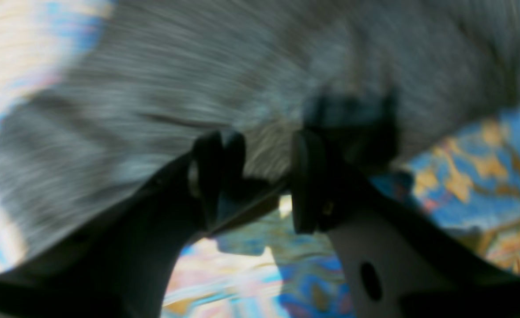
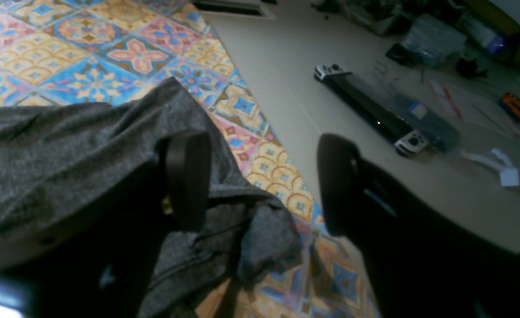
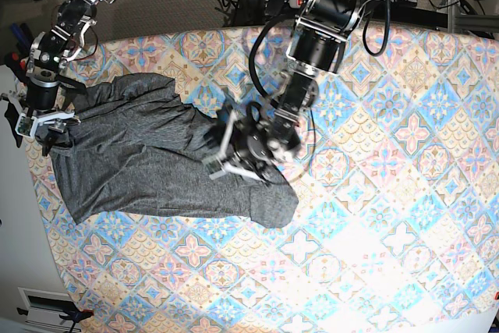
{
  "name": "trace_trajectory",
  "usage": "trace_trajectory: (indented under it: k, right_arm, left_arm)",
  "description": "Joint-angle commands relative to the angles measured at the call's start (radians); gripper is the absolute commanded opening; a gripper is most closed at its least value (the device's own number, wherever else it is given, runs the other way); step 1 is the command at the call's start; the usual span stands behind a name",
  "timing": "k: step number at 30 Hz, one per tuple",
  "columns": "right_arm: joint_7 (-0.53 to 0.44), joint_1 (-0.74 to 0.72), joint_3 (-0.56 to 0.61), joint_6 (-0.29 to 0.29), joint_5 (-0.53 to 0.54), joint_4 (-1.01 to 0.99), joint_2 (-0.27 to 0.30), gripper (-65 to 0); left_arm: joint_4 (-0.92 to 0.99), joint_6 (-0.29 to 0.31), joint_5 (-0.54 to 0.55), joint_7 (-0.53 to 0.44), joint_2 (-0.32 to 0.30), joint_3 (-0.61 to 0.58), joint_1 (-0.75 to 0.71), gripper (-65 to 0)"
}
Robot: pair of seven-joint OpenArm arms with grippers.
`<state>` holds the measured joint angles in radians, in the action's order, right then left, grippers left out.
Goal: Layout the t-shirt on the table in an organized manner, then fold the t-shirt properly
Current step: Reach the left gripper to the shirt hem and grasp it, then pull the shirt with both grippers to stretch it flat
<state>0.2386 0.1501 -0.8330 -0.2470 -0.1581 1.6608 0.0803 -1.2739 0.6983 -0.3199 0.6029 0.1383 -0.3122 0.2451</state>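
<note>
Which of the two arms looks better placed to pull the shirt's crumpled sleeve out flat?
Probably the right gripper. Its jaws stand open well above the bunched sleeve of the t-shirt at the table edge. The left gripper is over the shirt's opposite end.

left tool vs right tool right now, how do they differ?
Left tool works mid-table over the t-shirt's inner edge; right tool sits at the shirt's outer corner by the table edge. Left view is motion-blurred, right view sharp. Right jaws stand wide, empty. Both are black and at the shirt.
</note>
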Motion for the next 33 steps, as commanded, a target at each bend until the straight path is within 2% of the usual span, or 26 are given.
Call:
trace_trajectory:
  k: [1, 4, 6, 8, 11, 12, 17, 21, 25, 29, 33]
  right_arm:
    - [-0.026, -0.008, -0.006, 0.005, 0.010, 0.020, 0.014, -28.2]
    - [-0.026, -0.008, -0.006, 0.005, 0.010, 0.020, 0.014, -28.2]
    - [-0.026, -0.008, -0.006, 0.005, 0.010, 0.020, 0.014, -28.2]
    - [-0.026, -0.008, -0.006, 0.005, 0.010, 0.020, 0.014, -28.2]
    - [-0.026, -0.010, -0.006, 0.005, 0.009, 0.020, 0.014, -28.2]
    - [-0.026, -0.010, -0.006, 0.005, 0.009, 0.020, 0.014, -28.2]
    - [-0.026, -0.010, -0.004, 0.005, 0.009, 0.020, 0.014, -28.2]
    - [-0.026, -0.010, -0.004, 0.005, 0.009, 0.020, 0.014, -28.2]
    - [-0.026, -0.010, -0.003, 0.005, 0.009, 0.020, 0.006, -28.2]
    - [-0.026, -0.010, -0.004, 0.005, 0.009, 0.054, -0.047, -28.2]
    - [-0.026, -0.008, 0.002, 0.005, 0.009, 0.121, -0.080, -28.2]
  left_arm:
    - [-0.013, 0.000, 0.005, -0.008, 0.005, -0.028, 0.013, -39.8]
    - [-0.010, 0.000, 0.005, 0.093, -0.042, -0.094, 0.001, -40.1]
    - [-0.013, 0.000, 0.008, 0.157, -0.075, -0.117, -0.003, -43.0]
    - [-0.013, 0.000, 0.008, 0.203, -0.110, -0.127, -0.007, -49.5]
    - [-0.040, 0.000, 0.008, 0.251, -0.177, -0.112, -0.026, -63.5]
    - [-0.059, 0.000, 0.008, 0.262, -0.199, -0.098, -0.040, -65.0]
    - [-0.188, 0.000, 0.006, 0.271, -0.302, 0.049, -0.122, -65.0]
    - [-0.198, 0.000, 0.008, 0.271, -0.369, 0.183, -0.158, -65.0]
    - [-0.240, 0.000, 0.008, 0.268, -0.380, 0.226, -0.200, -65.0]
    - [-0.323, 0.000, 0.008, 0.268, -0.372, 0.218, -0.238, -65.0]
    - [-0.338, 0.000, -0.005, 0.268, -0.337, 0.227, -0.243, -65.0]
